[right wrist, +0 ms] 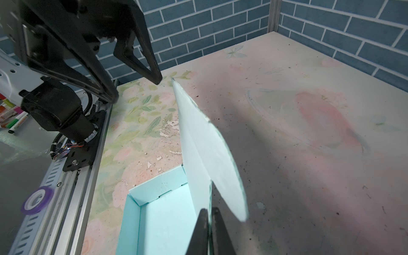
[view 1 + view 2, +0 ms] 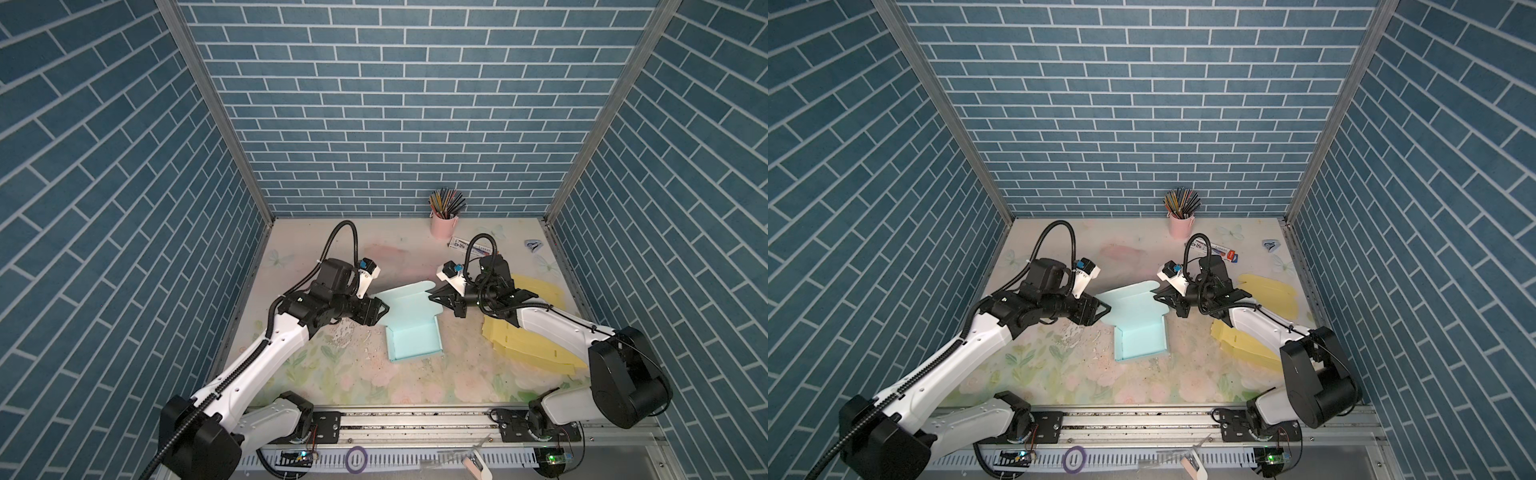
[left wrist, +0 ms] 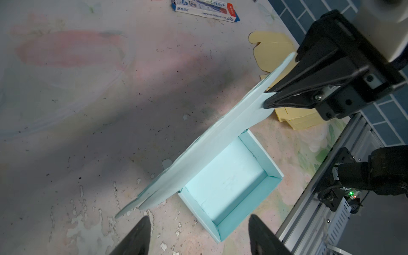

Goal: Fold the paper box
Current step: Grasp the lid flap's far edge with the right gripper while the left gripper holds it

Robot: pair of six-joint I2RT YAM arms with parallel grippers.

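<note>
Two containers show in both top views: a light blue paper box (image 2: 413, 338) lying on the flowered table (image 2: 374, 257), and a pink cup (image 2: 444, 226) well behind the box and to its right. The box's tray part is folded up with its low walls standing, and it is empty. Its lid flap (image 2: 405, 301) rises tilted from the tray's far wall, not closed. The cup is full of coloured pencils (image 2: 446, 203) standing on end. A flat pen carton (image 3: 205, 10) lies behind the box and to its right, nearer to it than the cup. Yellow cardboard sheets (image 2: 528, 349) lie flat to the right of the box, partly under the right arm. That arm reaches in low from the box's right side. The right pincer (image 3: 268, 101) is clamped on the right edge of the lid flap, its fingers (image 1: 202, 223) pressed together with the card between them. The left arm stretches in from the box's left side. The left pincer (image 2: 381, 316) has its jaws apart just beside the flap's left edge and holds nothing. Whether a fingertip touches the card I cannot tell.
</note>
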